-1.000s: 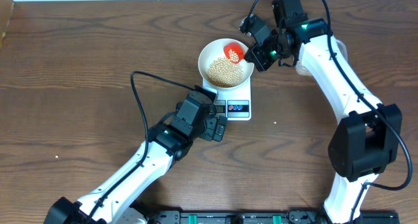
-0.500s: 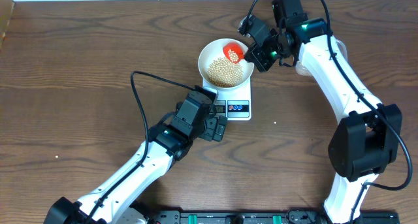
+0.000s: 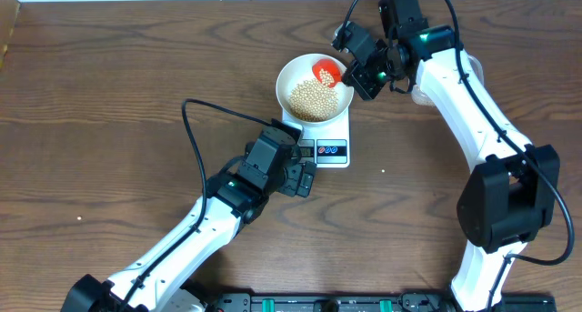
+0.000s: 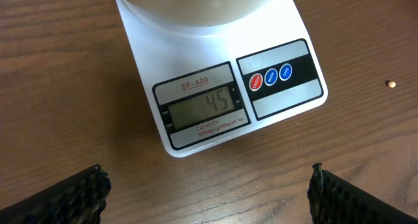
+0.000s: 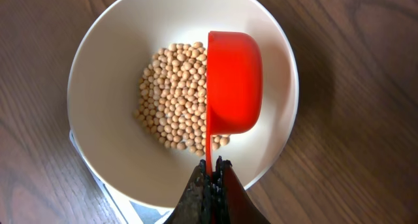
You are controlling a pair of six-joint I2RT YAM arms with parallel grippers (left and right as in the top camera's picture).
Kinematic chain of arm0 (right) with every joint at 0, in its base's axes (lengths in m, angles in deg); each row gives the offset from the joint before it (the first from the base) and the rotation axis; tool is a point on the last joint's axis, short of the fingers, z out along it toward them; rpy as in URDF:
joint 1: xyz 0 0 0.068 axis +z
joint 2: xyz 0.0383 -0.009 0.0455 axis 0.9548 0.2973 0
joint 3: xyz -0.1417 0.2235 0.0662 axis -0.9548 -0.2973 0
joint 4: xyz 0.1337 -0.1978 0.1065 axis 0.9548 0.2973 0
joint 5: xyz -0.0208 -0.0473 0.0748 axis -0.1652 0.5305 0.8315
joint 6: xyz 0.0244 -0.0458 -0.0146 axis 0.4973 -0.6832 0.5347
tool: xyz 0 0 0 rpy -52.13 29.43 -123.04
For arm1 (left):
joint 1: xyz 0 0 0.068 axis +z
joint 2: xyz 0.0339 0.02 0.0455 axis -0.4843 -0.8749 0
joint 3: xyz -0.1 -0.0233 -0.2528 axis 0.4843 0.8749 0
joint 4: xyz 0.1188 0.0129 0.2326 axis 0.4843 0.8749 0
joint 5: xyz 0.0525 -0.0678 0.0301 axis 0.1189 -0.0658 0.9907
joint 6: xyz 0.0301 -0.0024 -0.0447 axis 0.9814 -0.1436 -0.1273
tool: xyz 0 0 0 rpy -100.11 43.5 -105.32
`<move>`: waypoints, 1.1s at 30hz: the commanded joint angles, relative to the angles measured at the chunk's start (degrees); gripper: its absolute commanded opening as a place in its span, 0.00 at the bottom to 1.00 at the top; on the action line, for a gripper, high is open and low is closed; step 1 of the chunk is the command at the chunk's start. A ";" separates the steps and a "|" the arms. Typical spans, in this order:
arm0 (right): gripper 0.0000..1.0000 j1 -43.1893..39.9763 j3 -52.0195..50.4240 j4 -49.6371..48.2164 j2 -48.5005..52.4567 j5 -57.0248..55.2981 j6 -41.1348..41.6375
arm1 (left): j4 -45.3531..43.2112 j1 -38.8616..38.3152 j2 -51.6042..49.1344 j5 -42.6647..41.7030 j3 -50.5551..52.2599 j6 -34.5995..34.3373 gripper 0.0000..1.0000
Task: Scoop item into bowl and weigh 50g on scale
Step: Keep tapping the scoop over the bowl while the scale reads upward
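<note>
The white bowl (image 3: 314, 86) stands on the white scale (image 3: 326, 141) and holds a heap of pale-tan beans (image 3: 312, 99); the beans also show in the right wrist view (image 5: 175, 100). The scale's display (image 4: 201, 107) reads 45. My right gripper (image 5: 212, 172) is shut on the handle of a red scoop (image 5: 233, 82), held tipped on its side over the bowl (image 5: 98, 145). The scoop shows red over the bowl's far right side (image 3: 326, 72). My left gripper (image 4: 206, 194) is open and empty over the table just in front of the scale.
A single stray bean (image 4: 392, 85) lies on the wood right of the scale. A black cable (image 3: 195, 121) loops left of the scale. The table's far edge meets a white wall.
The red scoop has not shifted over the bowl. The left arm has not moved.
</note>
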 commanded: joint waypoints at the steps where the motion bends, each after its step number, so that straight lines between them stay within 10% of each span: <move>1: 0.01 0.46 1.44 -0.02 -2.03 -0.22 -2.54 | 0.09 0.28 0.20 -0.31 0.22 0.39 0.99; 33: 0.01 -1.55 1.44 0.35 -2.03 7.91 3.37 | 0.09 0.28 0.20 -0.31 0.22 0.39 0.99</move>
